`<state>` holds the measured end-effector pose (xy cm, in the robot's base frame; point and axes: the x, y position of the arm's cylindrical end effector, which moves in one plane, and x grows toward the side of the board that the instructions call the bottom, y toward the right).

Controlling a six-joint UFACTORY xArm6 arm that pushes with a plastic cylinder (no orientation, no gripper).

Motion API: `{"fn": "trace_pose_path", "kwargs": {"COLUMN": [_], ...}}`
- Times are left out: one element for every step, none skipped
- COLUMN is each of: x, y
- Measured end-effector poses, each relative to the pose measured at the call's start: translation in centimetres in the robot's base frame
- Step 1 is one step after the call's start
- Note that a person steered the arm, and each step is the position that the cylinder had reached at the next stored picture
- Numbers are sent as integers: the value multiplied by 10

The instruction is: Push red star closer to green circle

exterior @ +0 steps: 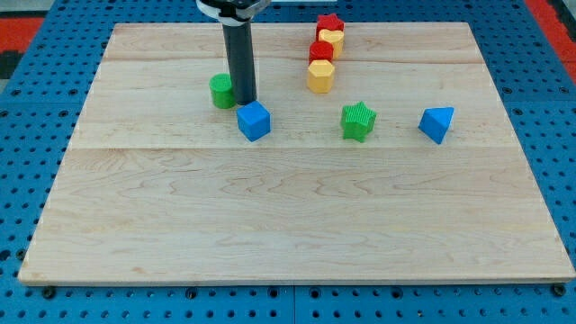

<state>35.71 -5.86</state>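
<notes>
The red star [329, 22] sits at the top edge of the wooden surface [270, 216], well right of my tip [245, 100], which touches the green circle [221, 91] beside the blue cube [254, 121]. There is no pincer, only a rod.

A blue cube [254, 121] sits left of a green star [358, 121] and a blue triangular block [436, 124]. At the far side, a yellow heart [333, 39], a red circle [320, 51] and a yellow hexagon [319, 76] form a line on the wooden board [297, 225].

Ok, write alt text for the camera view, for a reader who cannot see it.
My tip rests on a wooden board beside the green circle, just above a blue cube. Toward the view's top, the red star heads a column with a yellow block, red block and yellow block. A green star and blue block lie right.
</notes>
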Motion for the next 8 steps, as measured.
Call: {"fn": "trace_pose_path", "kwargs": {"x": [5, 7, -34, -128, -165, -163, -160, -164], "y": [46, 121, 194, 194, 192, 137, 21, 19]}}
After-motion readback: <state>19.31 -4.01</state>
